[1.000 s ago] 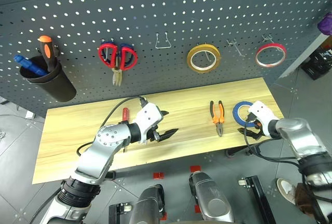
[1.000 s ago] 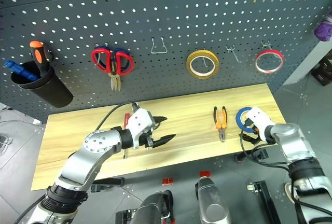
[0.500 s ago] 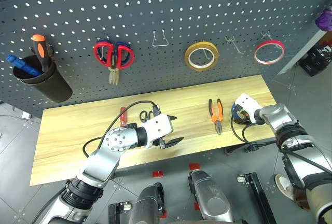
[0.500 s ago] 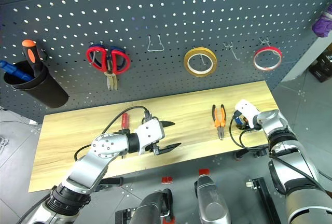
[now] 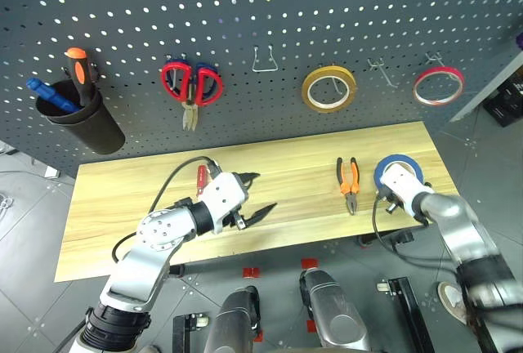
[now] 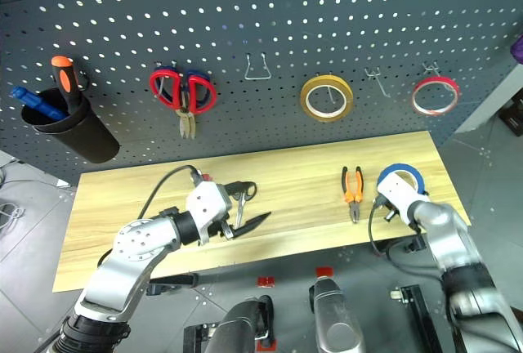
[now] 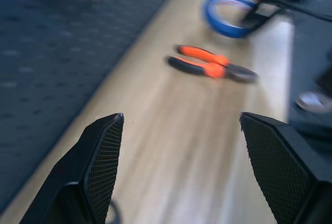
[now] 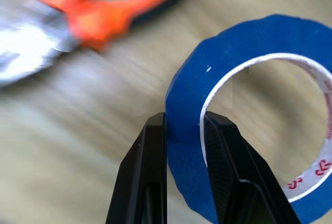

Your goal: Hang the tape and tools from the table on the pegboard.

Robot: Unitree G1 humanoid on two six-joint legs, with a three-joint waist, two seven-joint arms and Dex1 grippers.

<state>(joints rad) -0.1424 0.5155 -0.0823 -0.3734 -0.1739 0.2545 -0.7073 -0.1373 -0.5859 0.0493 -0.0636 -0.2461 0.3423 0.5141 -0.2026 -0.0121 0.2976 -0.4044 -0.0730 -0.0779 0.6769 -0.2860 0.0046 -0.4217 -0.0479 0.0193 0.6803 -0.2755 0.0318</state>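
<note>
Evenly and brightly lit from above, with soft shadows under the arms on the desk (image 5: 122,206), curved pegboard (image 5: 270,10) rows from lens distortion near the edges, and motion blur over the pliers (image 8: 88,6) in both wrist views.

Head pair high above table (image 5: 122,206); wrist views close, sharing pliers (image 7: 215,68).

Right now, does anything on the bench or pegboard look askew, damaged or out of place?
Nothing stands out. The pliers, scissors and red-handled screwdriver lie flat on the table. The right gripper is shut on the blue tape; the left gripper is open and empty.
</note>
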